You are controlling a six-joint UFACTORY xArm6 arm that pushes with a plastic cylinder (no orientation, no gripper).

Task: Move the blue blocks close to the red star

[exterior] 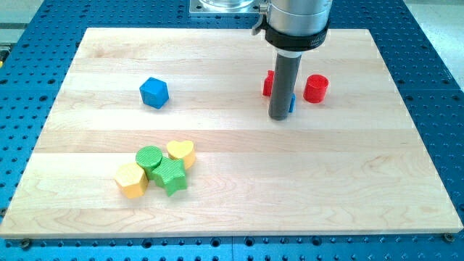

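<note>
- My tip [280,117] rests on the wooden board [362,181] in the view's upper right; it is a plain rod with nothing to open or clasp, so it holds nothing and can only shove.
- A sliver of blue [292,104] shows at the rod's right side, touching it; I judge it to be 1 of the blue blocks, its shape mostly hidden.
- A red piece [267,84] peeks out just left of the rod, probably the red star, though its outline is too covered to confirm; a red cylinder [316,88] stands just right of the rod.
- The other blue block [154,93], a chunky faceted one, sits well apart toward the view's left.
- To do this step well, I would judge the hidden blue piece already close, then circle to the far blue block's left side and push it straight rightward, centred so it does not spin off.
- The lane between the 2 is bare wood.
- The green cylinder [149,156], green star [172,176], yellow heart [181,152] and yellow block [131,180] cluster low on the view's left, well clear.
- The top edge lies near the red pieces; keep pushes level.
</note>
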